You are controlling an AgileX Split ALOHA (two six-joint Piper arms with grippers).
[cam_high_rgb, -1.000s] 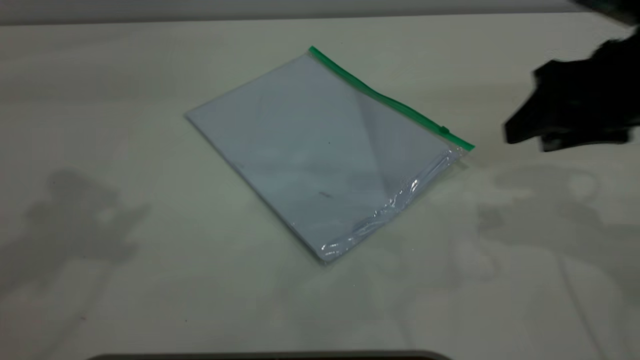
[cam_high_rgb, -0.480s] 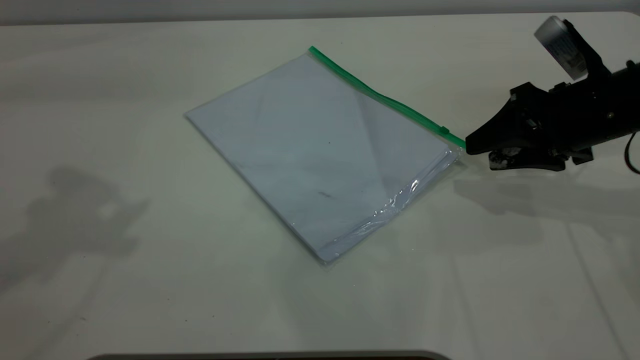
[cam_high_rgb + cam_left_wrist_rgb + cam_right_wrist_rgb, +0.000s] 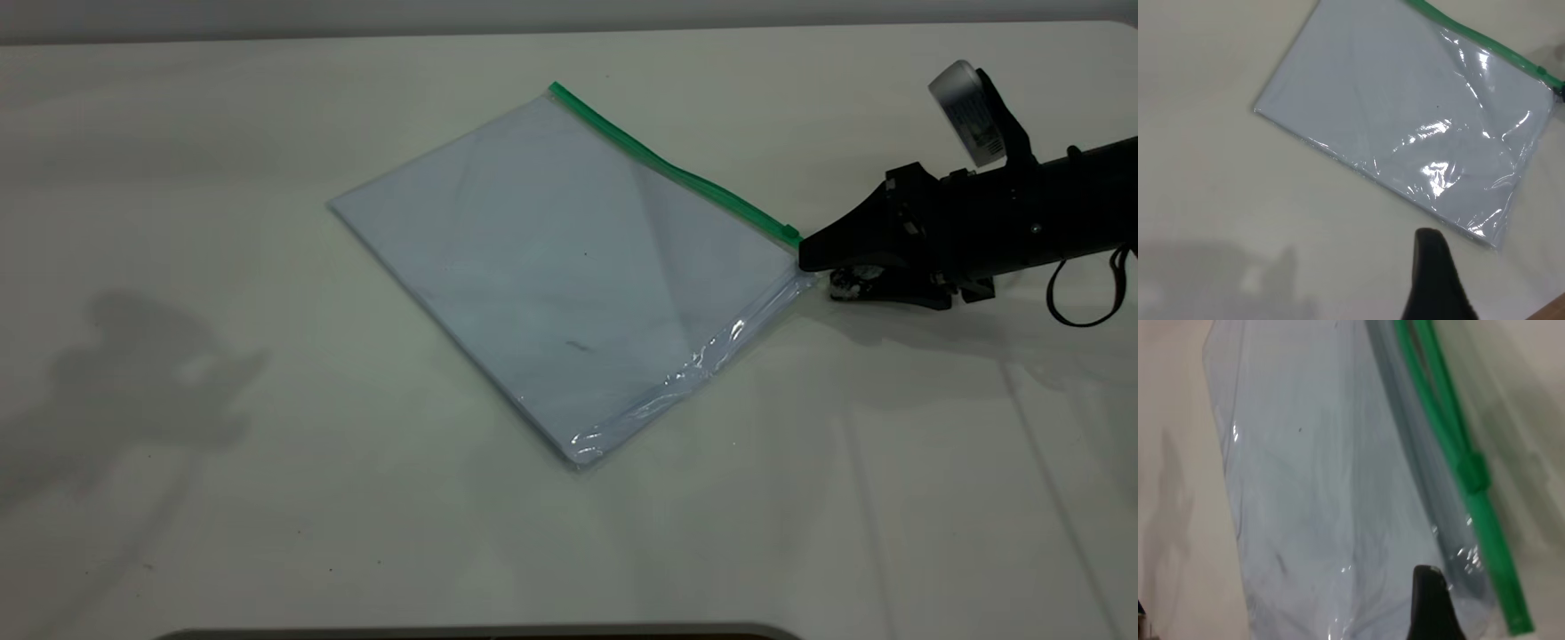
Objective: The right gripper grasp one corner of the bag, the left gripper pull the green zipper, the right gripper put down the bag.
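on the pale surface (image 3: 267, 498) the bag (image 3: 569, 267) lies flat and skewed, its green zipper (image 3: 676, 169) running along the far long edge, the small slider tab near the right-hand end. the right claw (image 3: 805, 256) sits low at that right-hand corner, its black tip touching or just over the bag's corner beside the zipper's end; whether its jaws are open or closed on the plastic i cannot tell. the left claw (image 3: 1435, 280) hovers over the surface near the bag's near edge, clear of it, and its state i cannot tell either.
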